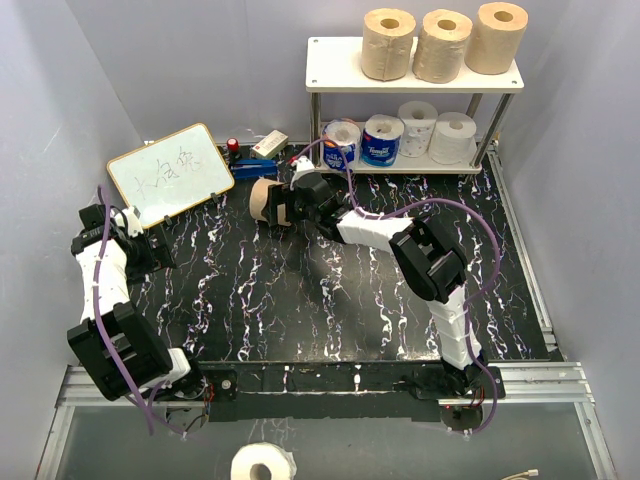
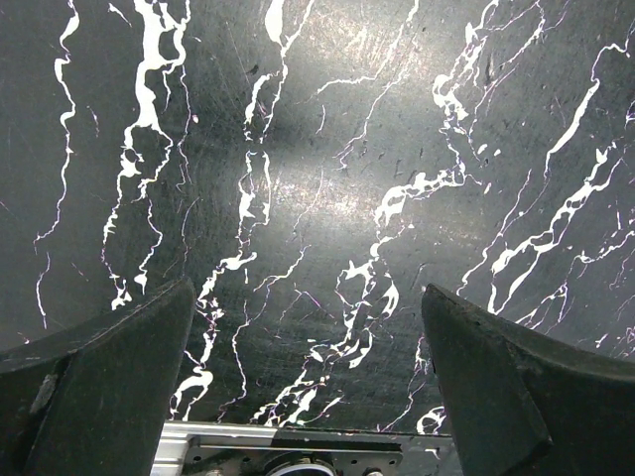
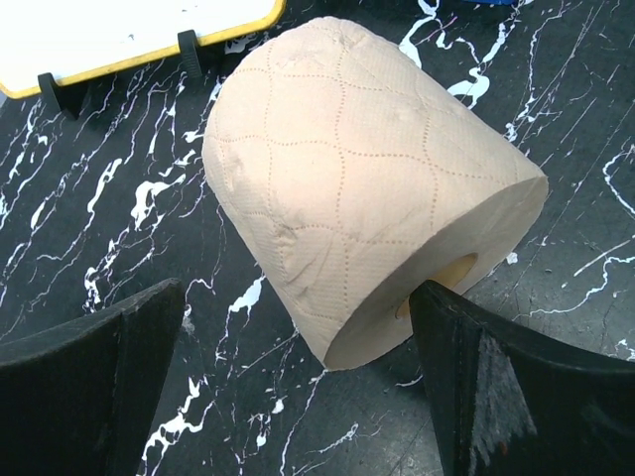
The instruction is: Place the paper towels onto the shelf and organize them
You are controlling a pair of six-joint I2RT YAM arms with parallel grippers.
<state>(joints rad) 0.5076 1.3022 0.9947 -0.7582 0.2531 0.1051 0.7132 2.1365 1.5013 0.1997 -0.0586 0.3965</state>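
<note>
A tan-brown paper towel roll (image 3: 357,188) lies on its side on the black marbled table, also seen in the top view (image 1: 261,198). My right gripper (image 3: 298,297) is open around its near end, the right fingertip (image 3: 442,307) at the core hole; in the top view the gripper (image 1: 285,206) is just right of the roll. The shelf (image 1: 340,68) stands at the back right. Three tan rolls (image 1: 442,45) stand on its cream top. Two blue-and-white rolls (image 1: 382,140) and two white rolls (image 1: 452,137) sit on the lower board. My left gripper (image 2: 306,288) is open and empty over bare table, at the left (image 1: 158,250).
A white writing board (image 1: 170,172) with a wooden frame leans at the back left, just left of the lying roll; it also shows in the right wrist view (image 3: 119,30). Small items (image 1: 262,150) lie behind it. Another white roll (image 1: 262,463) lies below the table's front rail (image 1: 330,378).
</note>
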